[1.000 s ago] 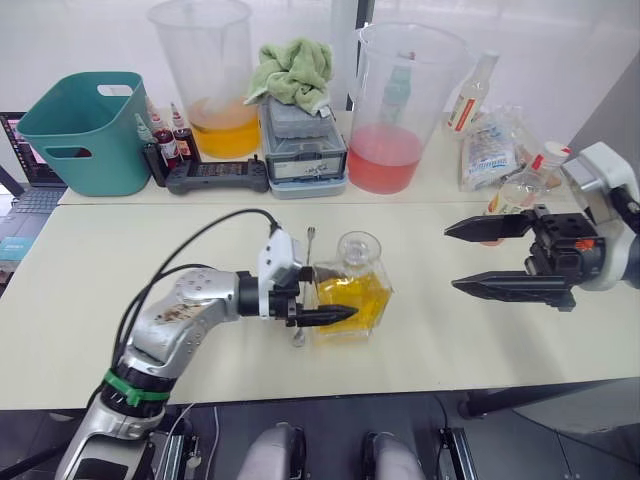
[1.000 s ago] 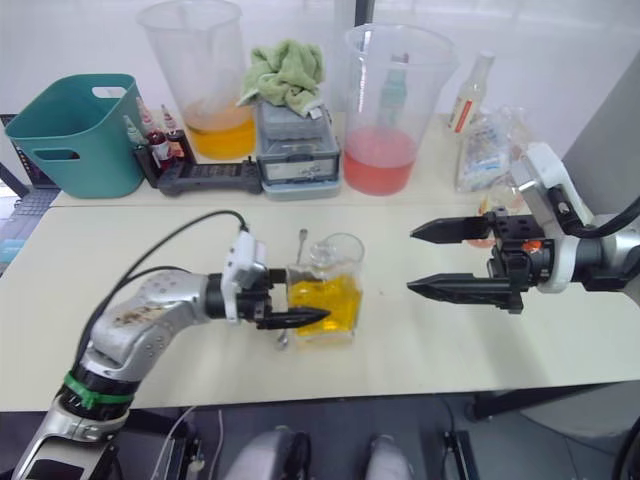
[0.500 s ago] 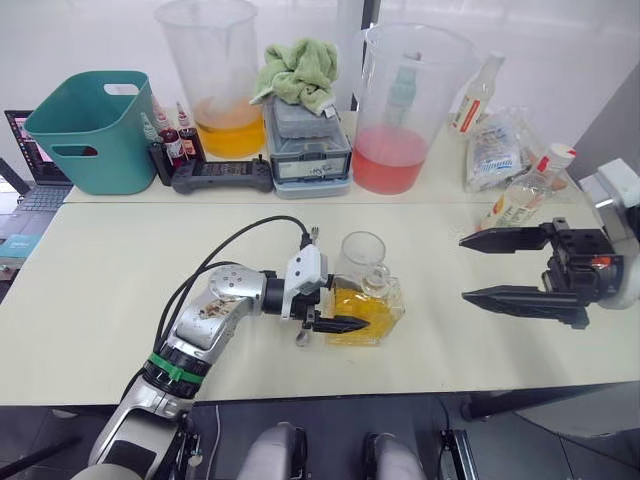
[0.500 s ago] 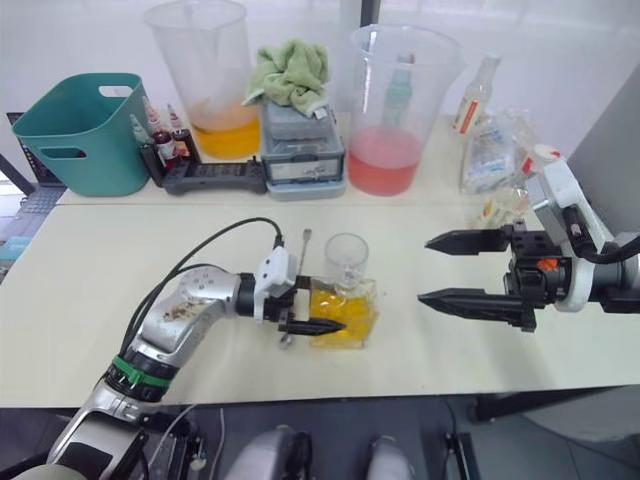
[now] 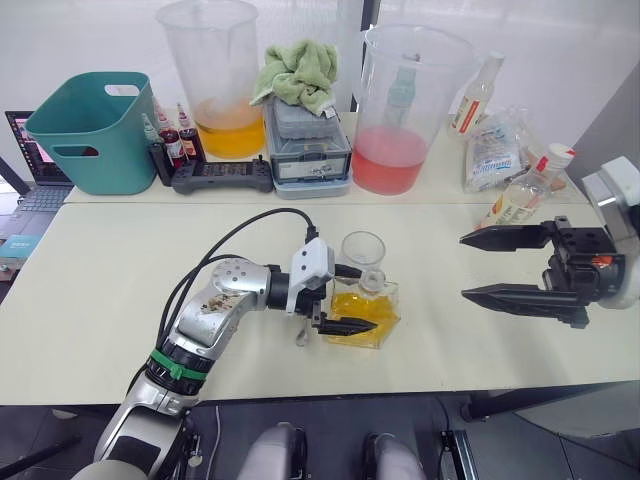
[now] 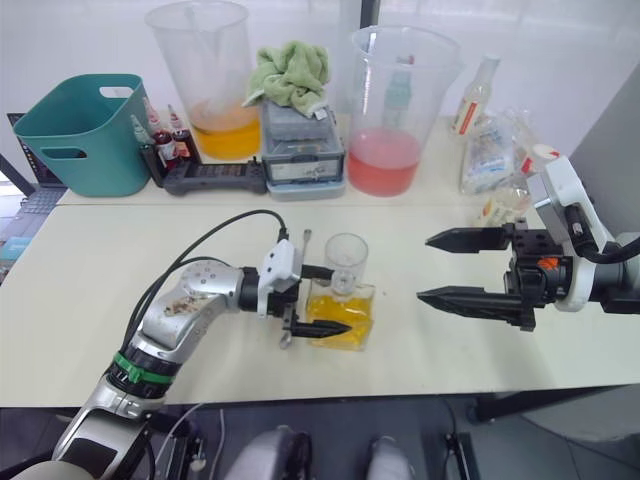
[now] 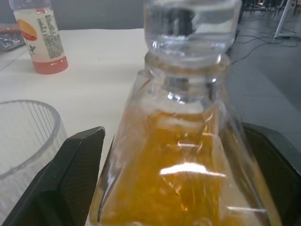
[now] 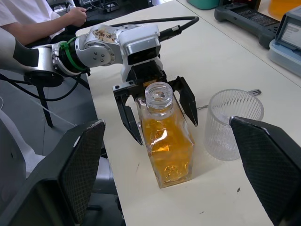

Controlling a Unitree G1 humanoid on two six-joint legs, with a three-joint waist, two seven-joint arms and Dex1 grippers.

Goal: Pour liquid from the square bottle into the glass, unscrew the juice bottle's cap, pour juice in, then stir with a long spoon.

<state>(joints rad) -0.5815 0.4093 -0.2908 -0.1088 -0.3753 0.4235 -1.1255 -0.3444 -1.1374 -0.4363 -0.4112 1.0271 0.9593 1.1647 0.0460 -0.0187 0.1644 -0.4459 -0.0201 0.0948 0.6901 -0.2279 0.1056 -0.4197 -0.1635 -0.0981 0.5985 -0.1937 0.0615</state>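
Yellow liquid fills the lower part of the square bottle point(image 5: 366, 312), which stands upright near the front middle of the counter point(image 5: 120, 260) with its clear stopper point(image 8: 158, 94) in place. The left gripper point(image 8: 155, 110) straddles it, 1 black finger on each side, parted wider than the bottle; whether the pads touch the glass cannot be told. The glass point(image 5: 363, 256) stands empty just behind the bottle, and the long spoon point(image 6: 296, 290) lies on the counter beside them, partly hidden by the gripper. The right gripper point(image 5: 510, 268) hovers well apart to the right, fingers spread wide and holding nothing. The juice bottle point(image 5: 522, 190) stands capped near the counter's far right.

Step 1 appears to be in hand: taking hold of the square bottle for the pour. Next, the left gripper likely needs to close firmly on the flat sides, and the stopper must come off, probably a job for the right gripper, before any tilt towards the glass.
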